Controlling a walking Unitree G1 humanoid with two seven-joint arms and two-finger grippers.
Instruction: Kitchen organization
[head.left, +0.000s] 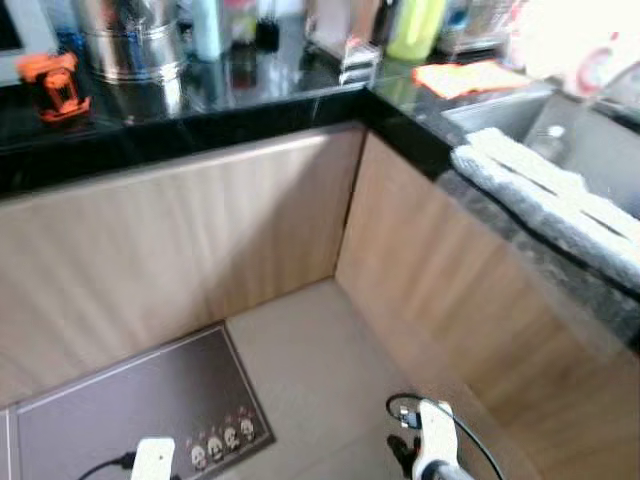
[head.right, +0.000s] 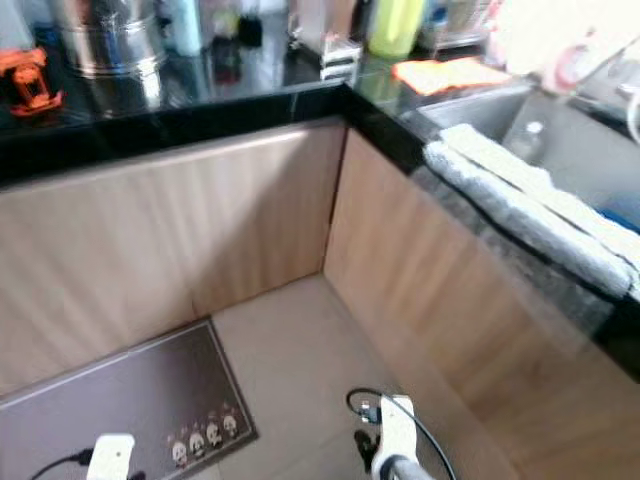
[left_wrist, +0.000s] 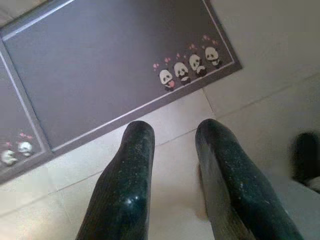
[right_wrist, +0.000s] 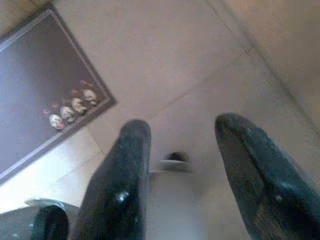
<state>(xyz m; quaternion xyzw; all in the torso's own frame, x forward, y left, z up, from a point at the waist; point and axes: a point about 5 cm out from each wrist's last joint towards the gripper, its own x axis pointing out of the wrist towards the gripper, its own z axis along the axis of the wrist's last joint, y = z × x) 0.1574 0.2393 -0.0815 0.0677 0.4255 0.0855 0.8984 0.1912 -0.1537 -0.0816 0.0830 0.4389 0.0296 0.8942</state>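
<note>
While moving, both end effectors agape.

one steel pot (head.left: 130, 40), one orange cloth (head.left: 470, 76), two mats (left_wrist: 115, 65)

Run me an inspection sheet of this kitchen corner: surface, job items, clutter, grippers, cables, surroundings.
Surface: black L-shaped countertop, glossy.
Job's things: steel pot, orange gadget, bottles at the back.
Clutter: orange cloth; grey towel over the sink edge.
Grippers: left gripper and right gripper open, empty, hanging above the floor.
Cables: black cable at the right wrist.
Surroundings: wooden cabinets, panda mat.
</note>
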